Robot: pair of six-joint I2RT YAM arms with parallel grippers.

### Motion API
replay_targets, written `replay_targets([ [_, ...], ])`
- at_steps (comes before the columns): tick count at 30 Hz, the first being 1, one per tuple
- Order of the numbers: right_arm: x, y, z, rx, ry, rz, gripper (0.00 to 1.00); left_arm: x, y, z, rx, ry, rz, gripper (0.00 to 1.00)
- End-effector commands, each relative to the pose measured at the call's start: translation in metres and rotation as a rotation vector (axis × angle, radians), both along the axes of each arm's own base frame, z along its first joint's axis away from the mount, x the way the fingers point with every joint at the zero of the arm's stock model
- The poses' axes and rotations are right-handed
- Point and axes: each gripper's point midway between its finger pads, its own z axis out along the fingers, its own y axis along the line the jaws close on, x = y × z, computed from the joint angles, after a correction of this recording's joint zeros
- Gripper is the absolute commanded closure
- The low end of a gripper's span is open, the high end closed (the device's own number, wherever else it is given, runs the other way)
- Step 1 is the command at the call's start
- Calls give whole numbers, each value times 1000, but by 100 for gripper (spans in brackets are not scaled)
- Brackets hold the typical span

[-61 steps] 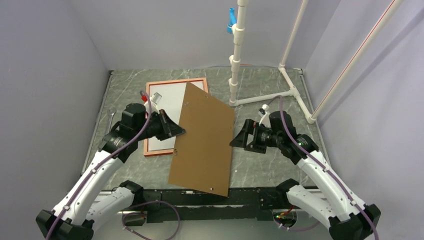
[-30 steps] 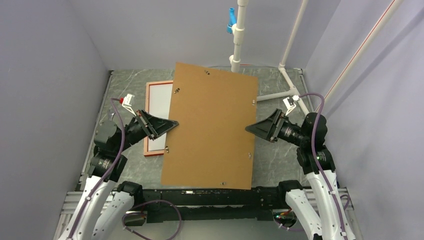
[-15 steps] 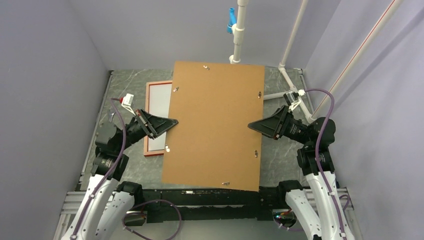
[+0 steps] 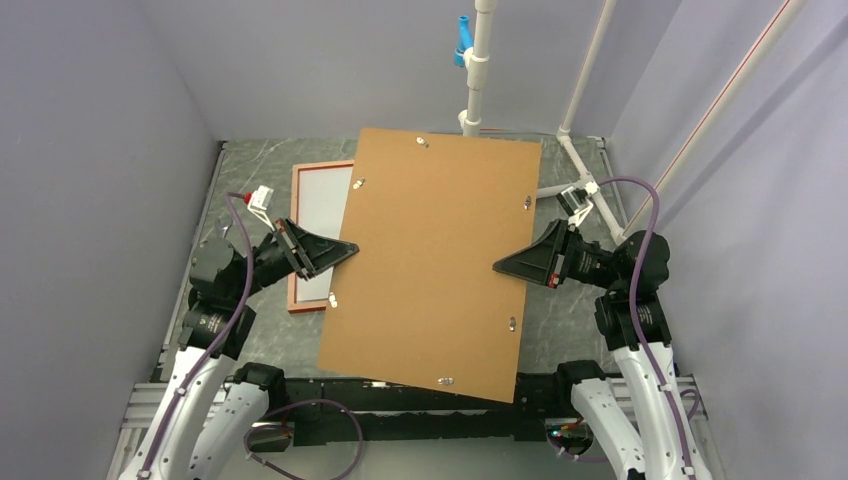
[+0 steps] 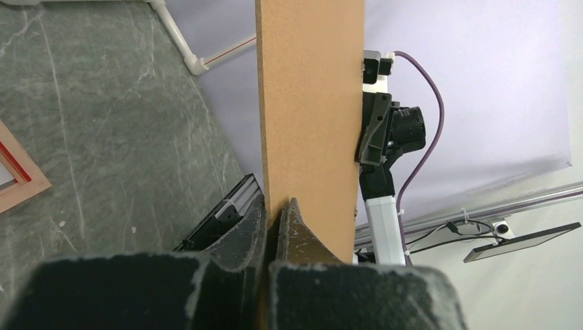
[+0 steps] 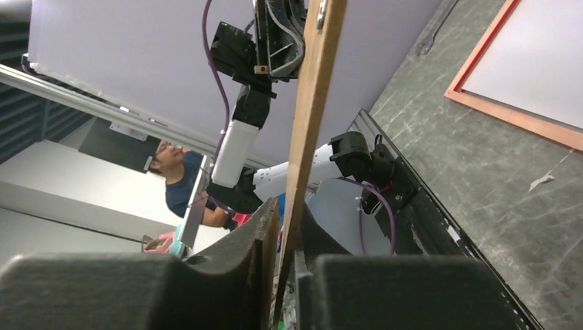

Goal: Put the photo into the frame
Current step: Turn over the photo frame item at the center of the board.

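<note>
A large brown backing board [image 4: 430, 260] hangs in the air above the table, nearly level. My left gripper [image 4: 352, 245] is shut on its left edge, which is pinched tight between the jaws in the left wrist view [image 5: 278, 206]. My right gripper [image 4: 497, 266] straddles the right edge. Its jaws stand close round the board [image 6: 309, 103] with a thin gap still showing [image 6: 287, 206]. The frame [image 4: 294, 240] lies flat on the table at the back left, orange-brown face up, half hidden under the board. A white sheet [image 4: 325, 215] fills it, seemingly the photo's plain back; no print shows.
A white pipe stand [image 4: 475, 100] with a blue fitting [image 4: 463, 35] rises at the back, its foot pipes [image 4: 585, 165] running along the table's right side. A small wrench [image 6: 440, 27] lies left of the frame. Purple walls close in on three sides.
The board has risen from a steep tilt to nearly level and has turned slightly. My right gripper has come to the board's right edge and its jaws have narrowed round it. My left grip holds.
</note>
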Motion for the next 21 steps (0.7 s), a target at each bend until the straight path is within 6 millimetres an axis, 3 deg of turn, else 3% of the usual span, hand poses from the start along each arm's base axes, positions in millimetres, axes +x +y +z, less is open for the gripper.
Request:
replay_targets([
  [1,-25,1,31,-2,-165,66,92,5,1,-25,104,-3,8,100],
  [3,-24,1,31,-5,-163,64,100,6,2,-27,114,3,18,89],
  [7,-21,1,27,-16,-147,47,100,6,5,-30,148,8,34,37],
  [9,-18,1,25,-22,-133,35,100,5,5,-33,169,11,32,25],
  [15,2,-3,15,-122,-84,-64,100,10,23,-51,349,13,123,8],
  [21,22,-19,2,-291,-29,-230,100,11,54,-83,575,88,228,6],
])
